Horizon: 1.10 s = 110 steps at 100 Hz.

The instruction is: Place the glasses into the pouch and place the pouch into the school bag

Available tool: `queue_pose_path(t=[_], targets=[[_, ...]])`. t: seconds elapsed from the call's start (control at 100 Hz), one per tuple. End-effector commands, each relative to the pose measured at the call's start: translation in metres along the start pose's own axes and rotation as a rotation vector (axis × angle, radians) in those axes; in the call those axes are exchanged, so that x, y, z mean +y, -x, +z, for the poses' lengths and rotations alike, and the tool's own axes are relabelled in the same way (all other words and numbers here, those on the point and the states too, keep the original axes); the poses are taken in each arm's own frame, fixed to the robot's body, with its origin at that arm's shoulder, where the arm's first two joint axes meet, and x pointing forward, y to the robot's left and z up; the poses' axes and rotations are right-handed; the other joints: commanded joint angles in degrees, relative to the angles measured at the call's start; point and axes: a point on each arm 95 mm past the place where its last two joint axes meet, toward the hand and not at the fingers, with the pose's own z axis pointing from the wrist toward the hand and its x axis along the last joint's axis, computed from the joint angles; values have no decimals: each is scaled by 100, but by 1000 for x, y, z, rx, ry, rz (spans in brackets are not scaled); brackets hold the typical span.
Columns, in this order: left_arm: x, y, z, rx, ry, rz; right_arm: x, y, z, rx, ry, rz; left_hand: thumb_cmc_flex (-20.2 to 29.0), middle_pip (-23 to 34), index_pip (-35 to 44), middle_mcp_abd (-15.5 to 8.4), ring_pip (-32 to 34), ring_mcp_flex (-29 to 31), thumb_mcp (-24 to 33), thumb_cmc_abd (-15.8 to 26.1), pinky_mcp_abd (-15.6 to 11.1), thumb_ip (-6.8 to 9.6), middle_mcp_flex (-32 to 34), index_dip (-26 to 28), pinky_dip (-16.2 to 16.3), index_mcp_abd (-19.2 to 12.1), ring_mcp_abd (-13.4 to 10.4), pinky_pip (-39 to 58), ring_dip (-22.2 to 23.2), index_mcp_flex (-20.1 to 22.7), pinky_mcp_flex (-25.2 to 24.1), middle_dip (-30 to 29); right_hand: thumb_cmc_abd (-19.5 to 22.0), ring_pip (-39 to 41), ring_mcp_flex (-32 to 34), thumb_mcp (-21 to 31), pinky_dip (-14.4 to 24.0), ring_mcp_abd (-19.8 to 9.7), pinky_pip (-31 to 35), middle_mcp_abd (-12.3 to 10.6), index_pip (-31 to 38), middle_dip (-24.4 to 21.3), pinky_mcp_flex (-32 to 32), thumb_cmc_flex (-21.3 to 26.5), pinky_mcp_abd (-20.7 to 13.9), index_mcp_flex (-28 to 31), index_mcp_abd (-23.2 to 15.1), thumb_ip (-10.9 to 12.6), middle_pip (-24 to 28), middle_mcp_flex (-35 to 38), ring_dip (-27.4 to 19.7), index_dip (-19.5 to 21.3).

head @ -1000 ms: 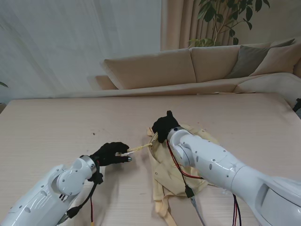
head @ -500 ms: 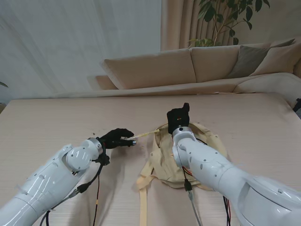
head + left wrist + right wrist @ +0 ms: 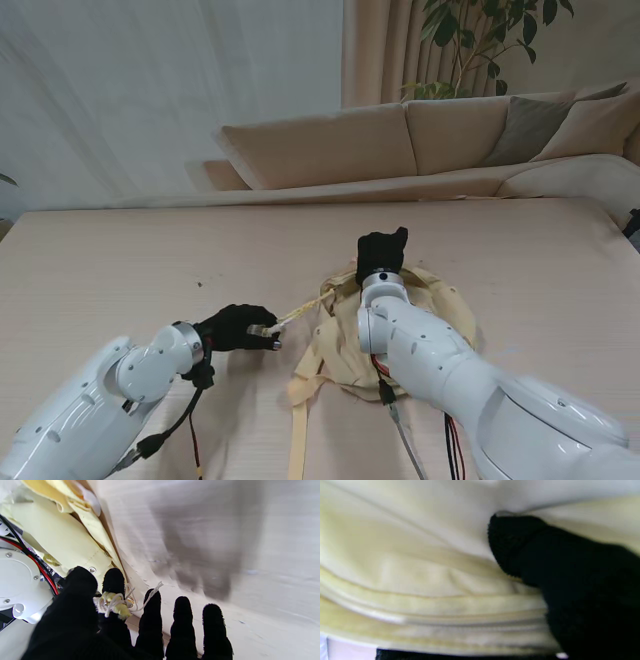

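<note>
Left hand (image 3: 236, 327) pulled nearer me (cord (image 3: 300, 311) pinched) | right hand (image 3: 382, 252) on school bag (image 3: 440, 300)

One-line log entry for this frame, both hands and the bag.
left robot hand: pinching drawstring, pulled taut | right robot hand: on school bag, grip unclear | glasses, pouch: not visible

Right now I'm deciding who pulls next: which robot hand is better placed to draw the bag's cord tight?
Probably the left robot hand: it already pinches the knotted end of the cord, which runs taut to the bag. The right robot hand rests on the bag's fabric, seemingly bracing it.
</note>
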Motion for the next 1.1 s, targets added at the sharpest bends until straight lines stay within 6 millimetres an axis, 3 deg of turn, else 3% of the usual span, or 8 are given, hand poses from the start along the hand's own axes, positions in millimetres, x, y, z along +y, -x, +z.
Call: queue_pose_path(t=[0.0,0.16,0.25,0.36,0.48,0.55,0.79,1.09], targets=[[25,22,-22,-59,74,31,-5,25,6,-56,-12,-44,120,-28,1007,-29,11,90,-212,186,42,68,47,-43,26,97,13,89,73,746,-27,48,288,268,404,1024,102,-178,168,1805,420,132,172,1283,232,462,943,1215,274,563,129,117],[28,16,-52,-76,-12,108,-9,30,6,-79,-16,-45,245,-20,873,-47,31,249,-287,88,91,94,156,-104,48,23,31,134,75,402,66,60,288,227,663,1016,93,-267,204,1933,666,269,672,1360,321,493,1172,2071,315,751,376,132],[25,14,-66,-100,-62,153,-10,34,7,-110,-14,-14,519,-41,871,-65,21,321,-496,94,101,138,200,-164,73,-61,30,151,67,55,107,91,289,184,779,282,62,-257,246,1998,738,371,862,1511,320,501,1273,3681,351,770,468,129],[22,17,-71,-131,-140,149,-11,36,9,-176,-84,58,807,59,864,-45,147,576,-482,36,149,138,459,-235,114,-174,89,231,115,26,229,130,288,96,831,31,43,-8,215,2083,734,494,864,1767,424,510,1545,4048,207,831,504,108],[16,20,-61,-121,-167,96,-13,44,7,-176,-251,82,956,227,917,-141,266,655,-596,95,134,92,556,-241,139,-163,79,260,193,16,215,279,1679,-740,-32,1023,74,-360,159,1159,-496,159,124,884,-75,172,478,-778,-469,-115,-74,-566],[13,21,-52,-104,-164,84,-12,45,6,-134,-256,71,938,206,916,-153,263,587,-641,88,120,103,428,-249,141,-249,49,258,204,23,198,299,2344,-1162,-515,963,69,-804,53,465,-1226,-93,-413,415,-212,-405,70,-2147,-933,-744,-107,-612],[7,20,-27,-60,-125,61,5,48,2,71,-270,8,907,157,875,-156,233,458,-689,68,100,147,241,-309,118,-336,4,199,212,69,125,303,3877,-2580,-3743,-1044,-398,-2155,-1705,-1487,-3604,-1052,-2124,-1037,-1139,-4275,-830,-1868,-1465,-5273,-6,-309],[4,17,-18,-44,-142,40,33,27,-13,399,-136,-2,919,162,889,-152,236,424,-693,52,104,149,196,-325,122,-332,2,210,218,98,133,296,3093,-3974,-4400,-736,-67,-2638,-2787,-2103,-3231,-1551,-2146,-1977,-1309,-5765,-1073,-2336,-2374,-6546,-708,-1409]])
